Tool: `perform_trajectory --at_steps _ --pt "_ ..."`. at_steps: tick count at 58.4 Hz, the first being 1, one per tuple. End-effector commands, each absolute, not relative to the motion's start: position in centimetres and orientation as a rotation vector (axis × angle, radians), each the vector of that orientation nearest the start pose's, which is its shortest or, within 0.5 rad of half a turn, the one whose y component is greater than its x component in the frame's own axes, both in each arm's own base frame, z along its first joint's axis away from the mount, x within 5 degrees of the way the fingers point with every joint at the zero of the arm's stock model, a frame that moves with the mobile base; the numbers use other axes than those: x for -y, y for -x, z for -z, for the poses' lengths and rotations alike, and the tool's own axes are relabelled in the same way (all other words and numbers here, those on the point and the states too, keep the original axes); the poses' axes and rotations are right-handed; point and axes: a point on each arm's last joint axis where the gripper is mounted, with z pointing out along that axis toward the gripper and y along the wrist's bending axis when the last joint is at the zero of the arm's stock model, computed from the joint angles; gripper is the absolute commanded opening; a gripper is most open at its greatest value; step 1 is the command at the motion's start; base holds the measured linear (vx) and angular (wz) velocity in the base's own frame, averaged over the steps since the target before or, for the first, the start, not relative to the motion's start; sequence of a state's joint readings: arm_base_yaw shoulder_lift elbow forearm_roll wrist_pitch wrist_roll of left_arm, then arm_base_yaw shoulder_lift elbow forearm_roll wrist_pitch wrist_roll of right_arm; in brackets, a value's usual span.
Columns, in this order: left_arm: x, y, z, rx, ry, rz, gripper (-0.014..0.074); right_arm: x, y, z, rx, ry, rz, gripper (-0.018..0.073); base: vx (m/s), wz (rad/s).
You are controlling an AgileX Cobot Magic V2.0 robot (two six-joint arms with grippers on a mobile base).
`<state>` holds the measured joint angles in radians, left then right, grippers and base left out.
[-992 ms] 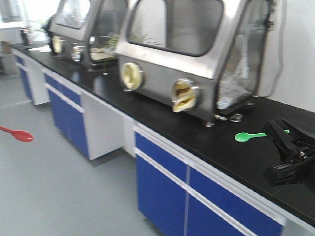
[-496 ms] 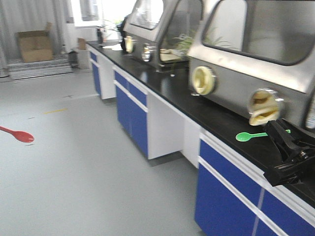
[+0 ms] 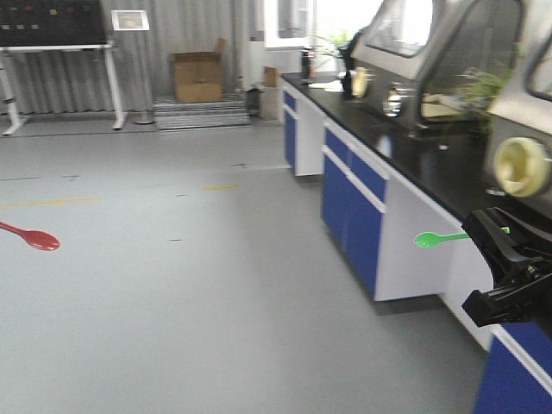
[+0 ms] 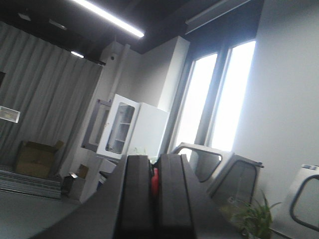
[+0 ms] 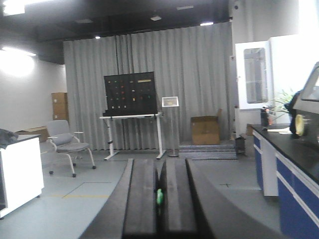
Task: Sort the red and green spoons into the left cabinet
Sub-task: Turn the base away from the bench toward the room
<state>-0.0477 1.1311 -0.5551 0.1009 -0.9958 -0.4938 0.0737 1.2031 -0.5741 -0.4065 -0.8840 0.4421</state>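
My left gripper (image 4: 153, 167) is shut on a red spoon (image 4: 155, 180), which shows as a red sliver between the dark fingers (image 4: 137, 194). In the front view only that red spoon's bowl (image 3: 38, 239) pokes in from the left edge; the left gripper itself is outside that view. My right gripper (image 5: 158, 172) is shut on a green spoon (image 5: 159, 196). In the front view the right gripper (image 3: 485, 228) is at the right edge, with the green spoon (image 3: 431, 239) sticking out to the left. A cabinet interior is seen through glass in the left wrist view.
A long lab bench with a black counter (image 3: 405, 138) and blue cabinet doors (image 3: 349, 207) runs along the right, with glove boxes (image 3: 431, 52) on it. A cardboard box (image 3: 198, 76) and a board on a stand (image 3: 56, 34) stand at the back. An office chair (image 5: 67, 144) is at the left.
The front view has swung left: the bench and glove boxes have slid to the right and open grey floor fills the frame. Both spoons stay in the same place in the grippers.
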Motion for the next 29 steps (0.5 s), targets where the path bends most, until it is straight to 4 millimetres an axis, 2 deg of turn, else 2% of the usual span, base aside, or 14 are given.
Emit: perform_trajectory --at_steps 1,29 --pt "1.83 -21.88 -35.76 -0.962 0.118 0.499 0.0056 -4.52 -23.57 -33.46 -1.166 0.203 -0.429 0.0081 0.2 0.53" --pt "1.83 -21.88 -35.76 -0.962 0.118 0.499 0.0056 -4.52 -23.58 -33.45 -1.167 0.203 -0.429 0.0081 0.24 0.48"
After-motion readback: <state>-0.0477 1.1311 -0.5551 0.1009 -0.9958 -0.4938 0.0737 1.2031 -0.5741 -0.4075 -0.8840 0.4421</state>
